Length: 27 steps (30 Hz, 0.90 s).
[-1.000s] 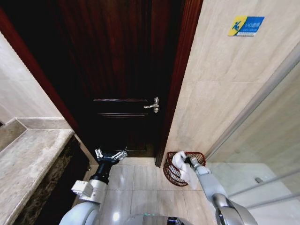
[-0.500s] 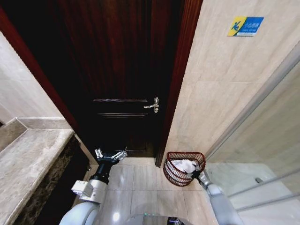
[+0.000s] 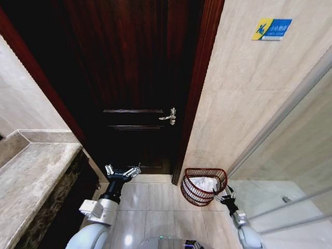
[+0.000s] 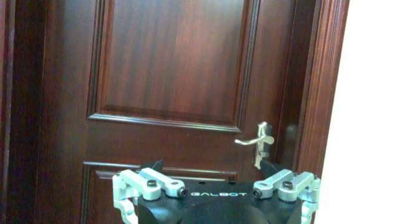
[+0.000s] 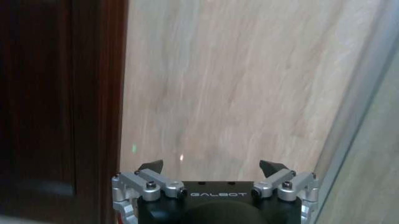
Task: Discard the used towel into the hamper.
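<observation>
The dark wooden door (image 3: 132, 88) stands closed, with its metal handle (image 3: 168, 116) at the right edge; everything else lies around it. To the door's right runs a beige tiled wall (image 3: 244, 88), and at the foot of that wall, just right of the door frame, the hamper (image 3: 203, 187) stands on the floor tiles (image 3: 155, 207). A white towel (image 3: 204, 183) lies inside the hamper. The right pincer (image 3: 224, 195) hangs just beside the hamper's rim, on the side away from the door, its fingers spread wide and holding nothing. The left pincer (image 3: 122, 171) hovers low in front of the door, fingers likewise wide apart and empty.
</observation>
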### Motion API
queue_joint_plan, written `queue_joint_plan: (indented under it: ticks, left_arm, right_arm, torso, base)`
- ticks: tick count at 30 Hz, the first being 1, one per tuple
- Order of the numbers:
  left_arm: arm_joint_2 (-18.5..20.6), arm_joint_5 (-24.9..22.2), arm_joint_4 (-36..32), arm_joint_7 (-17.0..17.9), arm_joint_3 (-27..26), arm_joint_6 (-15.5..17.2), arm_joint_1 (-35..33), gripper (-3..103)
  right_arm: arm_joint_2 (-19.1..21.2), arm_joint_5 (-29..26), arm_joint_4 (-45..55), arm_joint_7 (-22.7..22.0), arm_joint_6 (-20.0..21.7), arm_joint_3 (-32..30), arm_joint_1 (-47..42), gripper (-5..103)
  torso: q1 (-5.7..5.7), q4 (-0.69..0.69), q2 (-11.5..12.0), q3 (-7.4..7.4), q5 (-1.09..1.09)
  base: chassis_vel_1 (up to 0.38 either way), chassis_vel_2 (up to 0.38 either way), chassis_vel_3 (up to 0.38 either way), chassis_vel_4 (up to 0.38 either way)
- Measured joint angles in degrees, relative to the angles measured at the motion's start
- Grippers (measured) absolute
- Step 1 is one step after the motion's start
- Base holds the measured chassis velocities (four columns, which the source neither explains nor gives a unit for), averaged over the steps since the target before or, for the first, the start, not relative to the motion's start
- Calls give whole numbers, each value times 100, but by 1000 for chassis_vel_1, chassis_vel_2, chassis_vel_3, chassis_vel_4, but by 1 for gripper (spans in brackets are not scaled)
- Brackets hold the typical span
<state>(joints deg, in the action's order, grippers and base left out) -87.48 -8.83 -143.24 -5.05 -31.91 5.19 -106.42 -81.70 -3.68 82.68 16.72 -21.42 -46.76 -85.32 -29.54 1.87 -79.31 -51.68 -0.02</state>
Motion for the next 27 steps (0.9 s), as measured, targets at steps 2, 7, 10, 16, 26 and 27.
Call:
queue_joint_plan:
  ticks: [2, 7, 10, 16, 26, 27]
  left_arm:
    - [0, 0, 0, 0, 0, 0, 0, 100]
    - [0, 0, 0, 0, 0, 0, 0, 100]
    - [0, 0, 0, 0, 0, 0, 0, 100]
    - [1, 0, 0, 0, 0, 0, 0, 100]
    - [0, 0, 0, 0, 0, 0, 0, 100]
    - [0, 0, 0, 0, 0, 0, 0, 100]
  right_arm:
    - [-80, -112, 218, -38, 50, 2, -120, 100]
    - [-416, -463, 1278, -129, 154, -24, -780, 100]
    - [-591, -609, 1862, -339, 296, -41, -1217, 100]
    - [-870, -815, 3027, -496, 354, -135, -2036, 100]
    - [-1043, -1195, 4539, -695, 425, -280, -2678, 100]
    - [-1043, -1289, 4733, -750, 463, -275, -2693, 100]
  torso:
    - [0, 0, 0, 0, 2]
    - [-1, 1, 0, 0, 2]
    - [-1, 0, 0, 0, 2]
    - [-1, 0, 0, 0, 2]
    - [-1, 0, 0, 0, 2]
    - [-1, 0, 0, -1, 3]
  base:
    - [0, 0, 0, 0]
    - [0, 0, 0, 0]
    - [0, 0, 0, 0]
    - [0, 0, 0, 0]
    - [0, 0, 0, 0]
    - [0, 0, 0, 0]
